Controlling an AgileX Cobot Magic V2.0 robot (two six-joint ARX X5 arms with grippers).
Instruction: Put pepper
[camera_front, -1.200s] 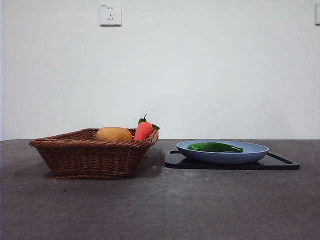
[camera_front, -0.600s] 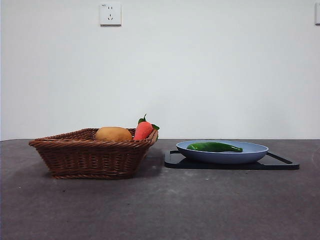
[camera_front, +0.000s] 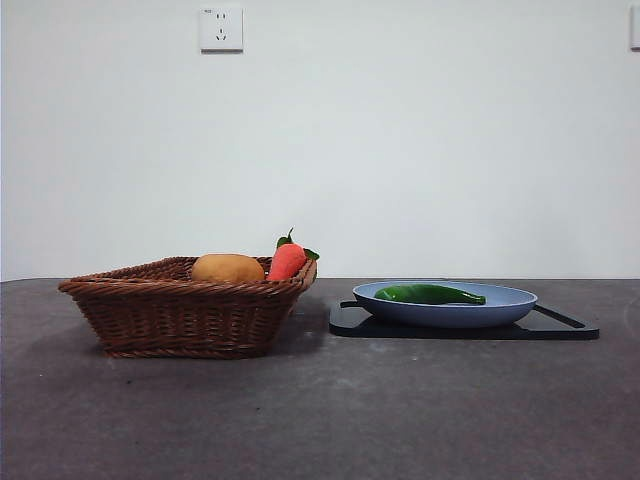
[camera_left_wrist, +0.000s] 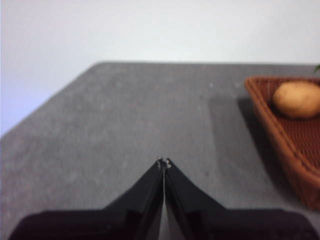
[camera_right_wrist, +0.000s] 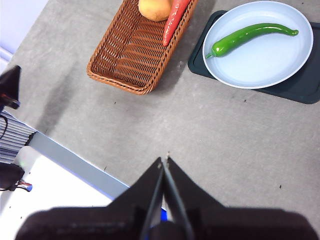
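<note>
The glossy dark-green pepper (camera_front: 429, 294) lies in the light blue plate (camera_front: 515, 305), which sits on a black tray (camera_front: 570, 327) at the right of the table. From above, the right wrist view shows the pepper (camera_right_wrist: 252, 36) lying across the plate (camera_right_wrist: 265, 65). My right gripper (camera_right_wrist: 164, 161) is shut and empty, high above the table's front edge, far from the plate. My left gripper (camera_left_wrist: 164, 162) is shut and empty above bare table beside the wicker basket (camera_left_wrist: 287, 135). Neither gripper shows in the front view.
The wicker basket (camera_front: 185, 310) stands left of the tray and holds a yellow-orange lump (camera_front: 227, 268) and a red-orange carrot with green leaves (camera_front: 287, 259). The table's front edge and a white ledge (camera_right_wrist: 60, 185) lie below the right gripper.
</note>
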